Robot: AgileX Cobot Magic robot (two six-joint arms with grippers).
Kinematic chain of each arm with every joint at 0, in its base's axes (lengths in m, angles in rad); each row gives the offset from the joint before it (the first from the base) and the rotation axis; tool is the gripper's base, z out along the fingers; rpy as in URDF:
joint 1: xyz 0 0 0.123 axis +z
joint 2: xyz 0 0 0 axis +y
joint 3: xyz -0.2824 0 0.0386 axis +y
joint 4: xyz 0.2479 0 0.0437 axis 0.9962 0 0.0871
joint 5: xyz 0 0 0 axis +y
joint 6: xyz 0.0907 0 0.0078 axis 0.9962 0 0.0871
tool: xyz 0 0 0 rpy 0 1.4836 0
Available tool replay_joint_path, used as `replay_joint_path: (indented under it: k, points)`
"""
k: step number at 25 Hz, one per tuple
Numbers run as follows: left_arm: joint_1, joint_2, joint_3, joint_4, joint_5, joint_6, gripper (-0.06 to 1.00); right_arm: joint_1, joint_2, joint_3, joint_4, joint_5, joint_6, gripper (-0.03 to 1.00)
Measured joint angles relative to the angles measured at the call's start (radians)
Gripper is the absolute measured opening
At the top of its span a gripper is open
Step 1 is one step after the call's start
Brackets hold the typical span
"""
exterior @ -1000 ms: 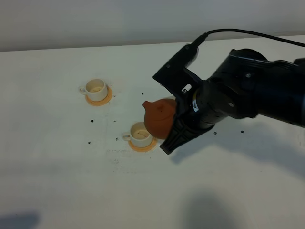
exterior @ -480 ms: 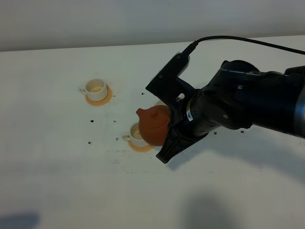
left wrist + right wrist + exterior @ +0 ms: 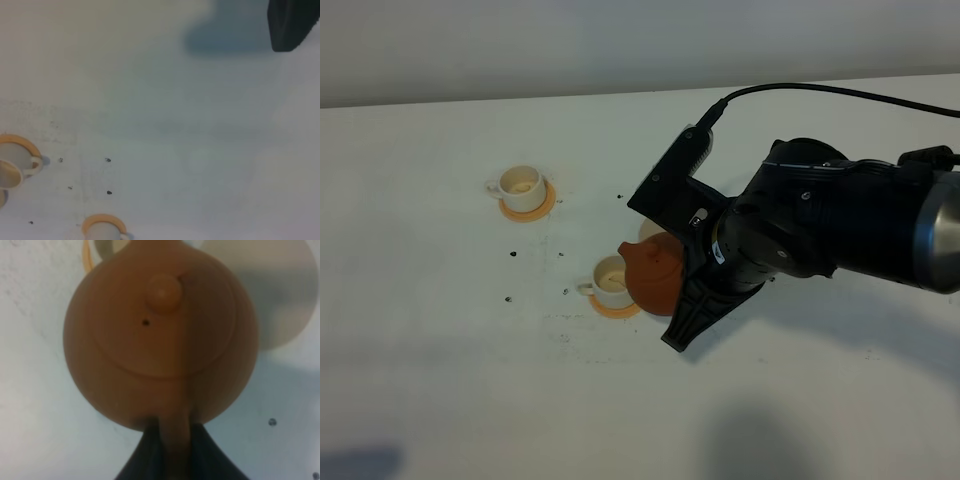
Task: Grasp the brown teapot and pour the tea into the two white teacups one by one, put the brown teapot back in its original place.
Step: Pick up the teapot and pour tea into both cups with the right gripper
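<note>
The brown teapot [image 3: 653, 273] hangs just above the table, its spout over the rim of the near white teacup [image 3: 611, 283]. My right gripper [image 3: 688, 282] is shut on its loop handle. From the right wrist I look down on the teapot's [image 3: 160, 335] lid and knob, with the handle clamped in the right gripper [image 3: 175, 452]. The far white teacup [image 3: 523, 186] stands apart at the back left. The cream disc [image 3: 649, 229], the original place, peeks out behind the teapot and also shows as the cream disc [image 3: 285, 300] in the wrist view. The left gripper is out of view.
Each cup sits on a small orange coaster [image 3: 620, 307]. The left wrist view shows both cups: one teacup [image 3: 11, 170] and another teacup [image 3: 104, 232], on bare white table with small dark specks [image 3: 109, 192]. My dark right arm [image 3: 820, 220] spans the right side.
The right arm has lowered the teapot a little toward the near cup. The spout now sits lower, at that cup's rim. Both cups stayed put.
</note>
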Motion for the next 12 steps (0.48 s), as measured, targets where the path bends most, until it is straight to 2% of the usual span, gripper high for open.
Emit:
replay_joint_path:
  k: [12]
  points:
    - [0.0,0.0,0.0,0.0,0.0,0.0,0.35,0.0,0.033,0.001,-0.064,0.004,-0.003,0.09]
